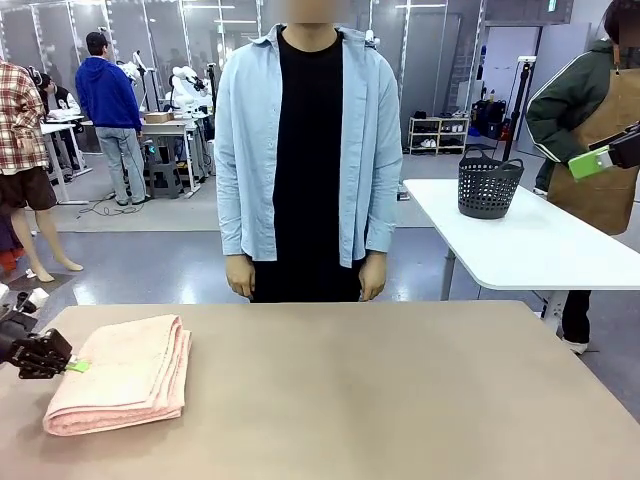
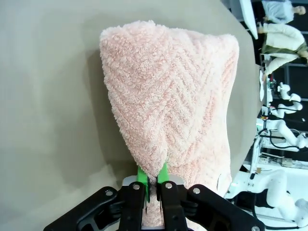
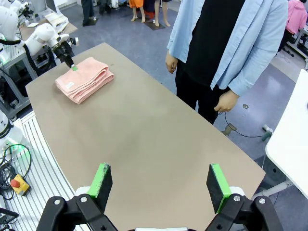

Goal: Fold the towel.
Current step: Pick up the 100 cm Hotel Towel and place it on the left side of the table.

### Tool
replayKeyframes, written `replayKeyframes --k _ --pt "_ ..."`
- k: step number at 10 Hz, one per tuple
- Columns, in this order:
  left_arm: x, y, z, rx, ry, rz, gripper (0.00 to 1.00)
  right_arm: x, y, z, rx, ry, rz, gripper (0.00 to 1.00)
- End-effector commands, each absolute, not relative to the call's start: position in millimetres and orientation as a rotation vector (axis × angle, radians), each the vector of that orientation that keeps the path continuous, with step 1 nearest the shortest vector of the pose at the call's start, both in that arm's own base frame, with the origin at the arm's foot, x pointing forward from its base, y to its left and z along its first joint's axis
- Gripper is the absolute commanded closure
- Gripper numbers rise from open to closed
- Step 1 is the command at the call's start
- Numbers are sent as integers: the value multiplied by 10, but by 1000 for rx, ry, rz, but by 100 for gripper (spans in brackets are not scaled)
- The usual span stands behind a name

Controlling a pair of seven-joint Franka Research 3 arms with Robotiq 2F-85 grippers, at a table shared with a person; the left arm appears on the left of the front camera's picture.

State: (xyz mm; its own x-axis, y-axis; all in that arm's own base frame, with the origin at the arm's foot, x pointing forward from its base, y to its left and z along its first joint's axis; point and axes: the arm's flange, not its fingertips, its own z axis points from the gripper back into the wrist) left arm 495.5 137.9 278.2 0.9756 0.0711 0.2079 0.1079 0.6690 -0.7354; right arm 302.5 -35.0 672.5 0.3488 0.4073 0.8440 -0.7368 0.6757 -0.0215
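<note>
We count one towel (image 1: 122, 373), folded, on one brown table (image 1: 400, 400). We see two grippers: the left gripper (image 1: 70, 366) and the right gripper (image 3: 161, 185). One person (image 1: 308, 150) stands opposite. Farther off, one white table (image 1: 530, 250) carries one dark basket (image 1: 489, 187).

White arms; black left gripper (image 2: 153, 180) and right gripper (image 3: 160, 181) with green pads, silver screws. Person (image 1: 308, 150): light-blue open shirt, black top, probably dark trousers.

left gripper (image 1: 72, 366) body cut by front view's left edge, towel (image 2: 175, 110) near end hidden behind the fingers in left wrist view, label print on towel illegible
</note>
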Motion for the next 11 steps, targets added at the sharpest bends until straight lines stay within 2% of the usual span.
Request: replayKeyframes --k 1,5,6,7,8,9,10,11 --pt "5054 1605 2869 -820 -231 -67 91 3018 -340 6725 392 -952 764 0" --pt "5072 1811 2968 -792 -169 -112 91 3018 -340 6725 392 -952 764 0" --pt "5065 1797 2996 -789 -181 -112 53 3018 -340 6725 392 -952 764 0" --pt "5049 1798 3022 -785 -188 -116 53 3018 -340 6725 392 -952 764 0" --pt "5032 1795 3043 -781 -197 -113 17 3018 -340 6725 392 -952 764 0" --pt "4991 1770 3078 -767 -211 -121 51 3018 -340 6725 392 -952 764 0" --pt "4949 1754 3109 -771 -237 -119 0 3018 -340 6725 392 -952 764 0" --pt "4918 1755 3126 -771 -253 -102 16 3018 -340 6725 392 -952 764 0"
